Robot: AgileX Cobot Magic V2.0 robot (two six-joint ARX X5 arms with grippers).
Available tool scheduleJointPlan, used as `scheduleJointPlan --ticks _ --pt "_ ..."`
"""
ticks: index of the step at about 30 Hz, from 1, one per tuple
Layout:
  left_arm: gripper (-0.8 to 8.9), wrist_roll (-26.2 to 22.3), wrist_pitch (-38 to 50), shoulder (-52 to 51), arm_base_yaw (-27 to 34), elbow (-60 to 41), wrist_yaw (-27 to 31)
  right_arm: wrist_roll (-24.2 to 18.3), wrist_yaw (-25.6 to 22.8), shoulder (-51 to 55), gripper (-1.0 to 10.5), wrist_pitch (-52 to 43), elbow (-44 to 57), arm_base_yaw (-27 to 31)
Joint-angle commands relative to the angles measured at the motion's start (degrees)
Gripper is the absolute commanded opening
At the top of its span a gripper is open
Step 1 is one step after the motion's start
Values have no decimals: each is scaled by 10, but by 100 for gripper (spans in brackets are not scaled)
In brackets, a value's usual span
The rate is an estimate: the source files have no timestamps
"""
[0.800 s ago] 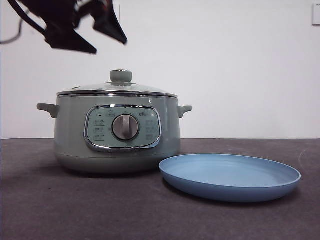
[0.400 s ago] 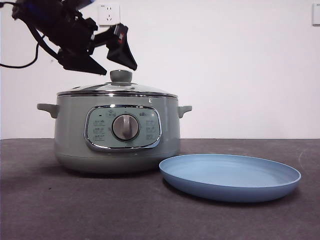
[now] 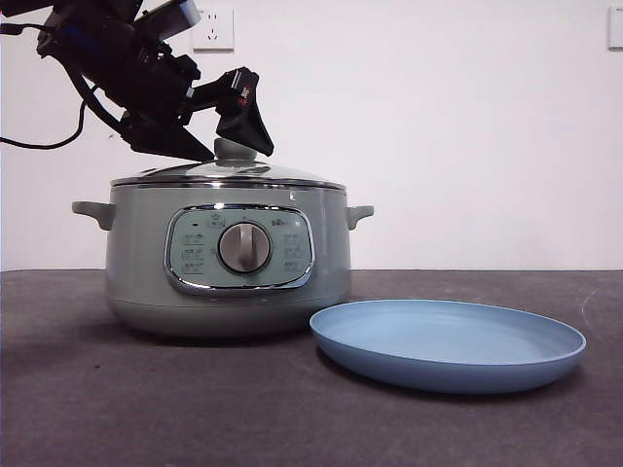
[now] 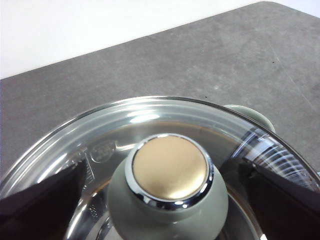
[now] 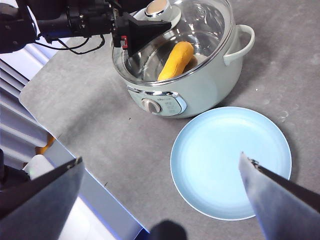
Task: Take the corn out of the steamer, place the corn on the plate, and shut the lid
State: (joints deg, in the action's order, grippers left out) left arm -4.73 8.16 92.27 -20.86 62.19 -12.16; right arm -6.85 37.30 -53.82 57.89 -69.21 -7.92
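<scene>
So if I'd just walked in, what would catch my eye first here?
Probably the left gripper, its open black jaws straddling the knob of the glass lid on the green steamer. Through the glass lies a yellow corn, and beside the steamer sits an empty blue plate.

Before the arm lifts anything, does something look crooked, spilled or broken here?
Nothing stands out. The lid sits level on the steamer, the corn lies inside under the glass, and the plate rests flat beside it. The left gripper has its jaws open on either side of the knob.
</scene>
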Motion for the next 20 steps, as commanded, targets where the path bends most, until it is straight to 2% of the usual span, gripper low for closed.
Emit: scheduleJointPlan --ticks 1,5,9,13,20 --pt "425 -7 3 5 -2 2 0 -1 -2 0 567 -1 -2 -1" --pt "393 -7 2 5 -7 2 0 -1 -2 0 567 -1 -2 -1" --pt "240 -7 -4 5 -15 1 0 -1 -2 0 567 -1 -2 -1" --pt "230 -7 -3 5 -17 2 1 -1 -2 0 567 0 -2 -1" --pt "-13 -2 -2 5 -17 2 0 -1 -2 0 567 2 -2 -1"
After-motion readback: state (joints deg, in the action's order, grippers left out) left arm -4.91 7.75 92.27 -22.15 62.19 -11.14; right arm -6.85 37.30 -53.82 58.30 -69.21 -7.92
